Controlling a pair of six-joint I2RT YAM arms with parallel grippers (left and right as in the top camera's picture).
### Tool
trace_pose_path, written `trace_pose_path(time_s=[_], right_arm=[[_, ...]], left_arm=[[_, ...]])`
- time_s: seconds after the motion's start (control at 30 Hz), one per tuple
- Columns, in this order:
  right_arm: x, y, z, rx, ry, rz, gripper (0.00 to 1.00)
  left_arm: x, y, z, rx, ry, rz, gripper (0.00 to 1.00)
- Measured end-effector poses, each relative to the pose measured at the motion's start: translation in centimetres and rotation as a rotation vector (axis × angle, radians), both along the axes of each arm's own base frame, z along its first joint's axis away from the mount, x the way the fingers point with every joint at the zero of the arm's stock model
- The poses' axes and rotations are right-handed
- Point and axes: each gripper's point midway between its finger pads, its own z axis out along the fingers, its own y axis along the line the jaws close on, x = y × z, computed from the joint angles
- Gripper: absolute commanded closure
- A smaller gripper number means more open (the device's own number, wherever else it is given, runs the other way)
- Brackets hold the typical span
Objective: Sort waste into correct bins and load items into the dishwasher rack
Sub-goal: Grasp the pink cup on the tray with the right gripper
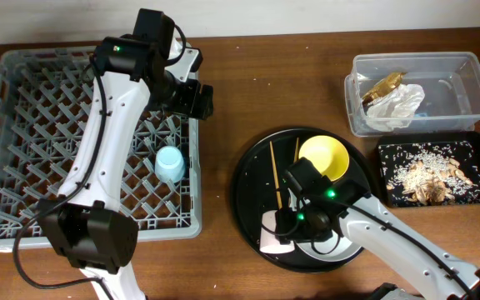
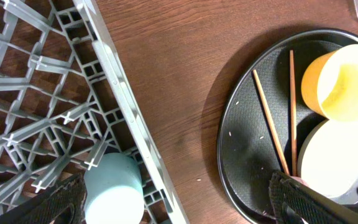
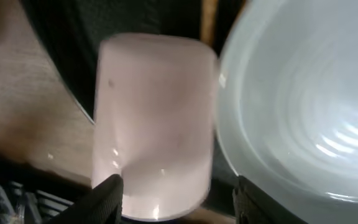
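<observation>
- I read the waste step as finished: the crumpled napkin [image 1: 398,104] and the golden-brown wrapper [image 1: 386,86] lie in the clear tub [image 1: 457,92], and the food scraps [image 1: 427,171] are spread in the shallow black rectangular tray [image 1: 477,143].
- Loading is the step in hand. The light-blue cup [image 1: 170,162] already sits in the dishwasher rack [image 1: 48,108], close to its right wall.
- Left on the round black tray [image 1: 252,187] are the pink cup [image 3: 154,118], the white plate [image 3: 303,112], the yellow bowl [image 1: 323,157] and the chopsticks [image 2: 269,119].
- My right gripper [image 3: 178,194] is down over the pink cup, which lies on its side just beside the plate's rim.
- Its jaws are spread and straddle the cup. One finger is at the cup's left edge and the other stands clear on the plate side, so I judge nothing is gripped yet.
- My left gripper [image 2: 176,193] hangs wide and empty above the rack's right edge, with the blue cup just below it.
- Next I need to close the right jaws squarely on the cup's body.
- The plate-side finger has little room, so I should keep it off the plate rim.
- A smooth round cup held sideways may slip or roll, so I want a centred grip before lifting.
- Then I carry it across the bare table to a free peg space in the rack, away from the blue cup and the left arm.
</observation>
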Motion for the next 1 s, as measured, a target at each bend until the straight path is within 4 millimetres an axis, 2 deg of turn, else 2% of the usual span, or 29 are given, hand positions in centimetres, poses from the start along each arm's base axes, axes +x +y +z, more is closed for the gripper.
trace_pose_path(time_s=[0.1,0.2,0.23,0.33,0.4,0.57,0.7,0.77,0.87,0.97,1.0], right_arm=[[-0.4,-0.9,2.4,-0.021,-0.034,0.02,0.42],[-2.0,-2.3,4.1,-0.041,-0.044,0.028,0.41],[-2.2,-2.2,4.0,-0.047,-0.046,0.042,0.42],[-4.4,-2.1,1.8,-0.083,-0.007,0.115,0.41],[-4.6,-1.6,0.6,-0.075,-0.024,0.138,0.37],[-3.2,-0.9,-2.7,-0.072,-0.065,0.07,0.29],[-2.2,-2.6,-4.0,-0.159,-0.045,-0.06,0.3],[-1.3,-3.4,-3.8,-0.165,-0.045,-0.126,0.3],[3.2,-3.7,-1.3,-0.113,-0.133,-0.233,0.3],[6.0,-4.1,0.0,-0.076,-0.198,-0.291,0.3],[6.3,-4.2,0.2,-0.071,-0.207,-0.296,0.3]], left_arm=[[0.0,0.0,0.0,0.0,0.0,0.0,0.06],[0.1,0.0,0.0,-0.001,-0.004,0.0,0.06],[0.2,0.0,0.1,-0.002,-0.009,0.0,0.05],[0.4,-0.1,0.1,-0.004,-0.018,0.0,0.06],[0.4,-0.1,0.1,-0.004,-0.019,0.0,0.06],[0.5,-0.1,0.1,-0.004,-0.02,0.0,0.05],[0.4,-0.1,0.1,-0.004,-0.019,0.0,0.06],[0.4,-0.1,0.1,-0.004,-0.019,0.0,0.05],[0.4,-0.1,0.1,-0.004,-0.019,0.0,0.05],[0.4,-0.1,0.1,-0.004,-0.019,0.0,0.06],[0.4,-0.1,0.1,-0.004,-0.019,0.0,0.05]])
